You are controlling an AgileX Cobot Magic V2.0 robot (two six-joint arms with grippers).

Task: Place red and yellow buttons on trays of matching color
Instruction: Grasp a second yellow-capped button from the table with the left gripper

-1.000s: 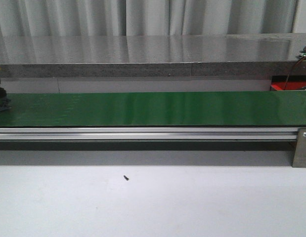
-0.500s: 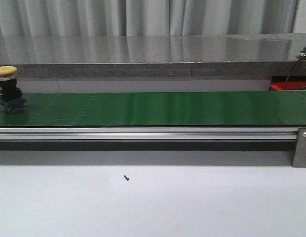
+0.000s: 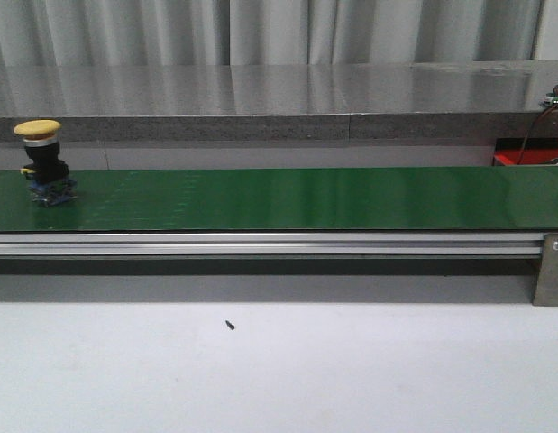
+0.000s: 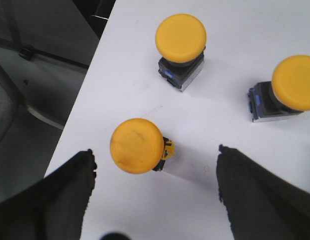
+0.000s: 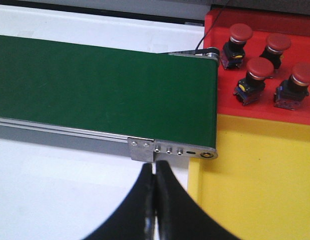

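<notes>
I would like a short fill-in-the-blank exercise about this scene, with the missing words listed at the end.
1. The button on the green belt has a ____ cap.
2. The red tray holds ____ red buttons.
3. The right gripper has its fingers ____.
4. Under the left gripper, ____ yellow buttons stand on the white surface.

Missing words: yellow; four; closed; three

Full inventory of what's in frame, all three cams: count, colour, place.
Yellow buttons: 3, on the white surface under the left wrist camera.
Yellow button on belt: 1, upright, far left of the belt in the front view.
Red buttons: 4, on the red tray.
Red tray: 1, at the belt's end.
Yellow tray: 1, beside the red tray; no buttons on the visible part.
Conveyor belt: 1, green.
Small dark speck: 1, on the white table.
Left gripper: open.
Right gripper: shut.
</notes>
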